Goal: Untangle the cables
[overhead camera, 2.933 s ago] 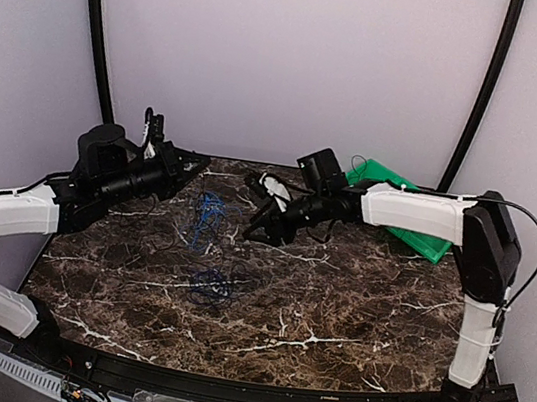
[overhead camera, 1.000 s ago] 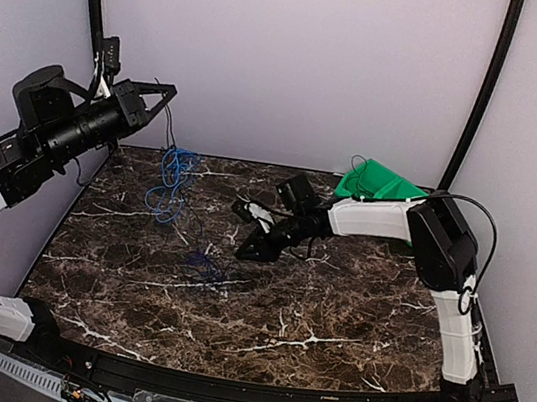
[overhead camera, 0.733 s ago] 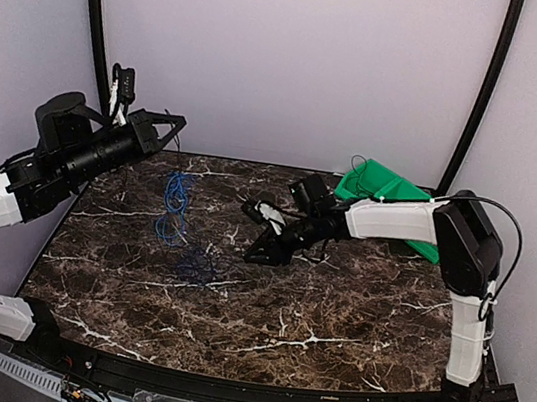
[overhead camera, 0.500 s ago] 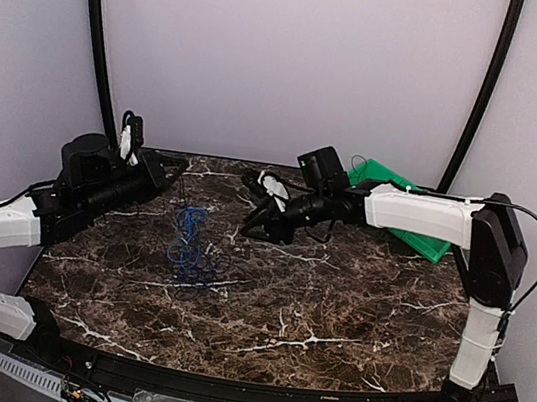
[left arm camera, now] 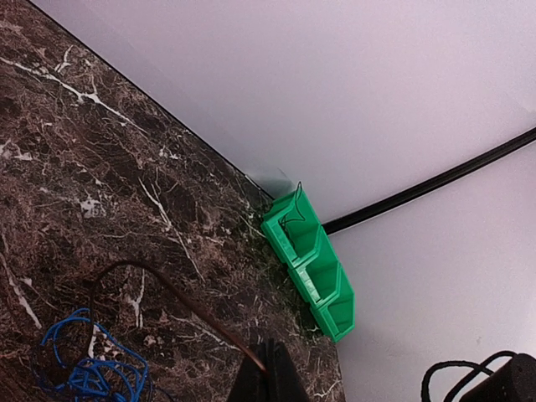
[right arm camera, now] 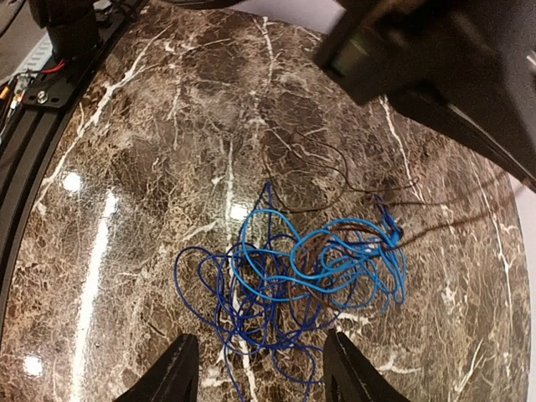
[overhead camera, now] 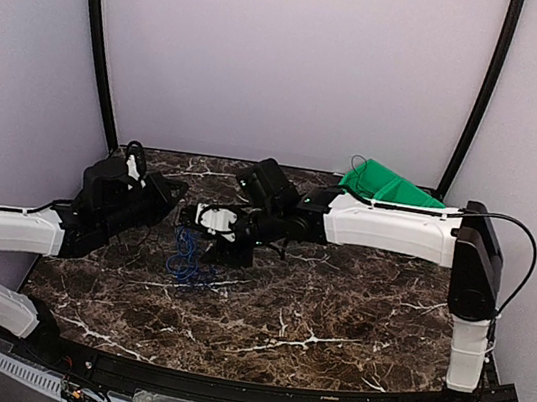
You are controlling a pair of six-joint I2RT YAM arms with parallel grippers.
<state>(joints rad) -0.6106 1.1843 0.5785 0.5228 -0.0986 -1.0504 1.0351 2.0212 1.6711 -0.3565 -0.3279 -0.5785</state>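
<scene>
One green bin (overhead camera: 387,186) stands at the far edge of the desk (overhead camera: 333,312), with a thin dark wire (left arm camera: 289,219) poking from its end compartment. Well apart from the bin, the cables (right arm camera: 293,276) lie on the desk in a blue-and-black clump. Beyond them from the bin, the left tool (left arm camera: 266,373) is pinched shut on one dark strand. The right tool (right arm camera: 261,377) hangs over the clump, jaws parted, holding nothing.

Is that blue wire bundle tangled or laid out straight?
Tangled: the cables lie in one clump of overlapping blue loops on the table.
</scene>
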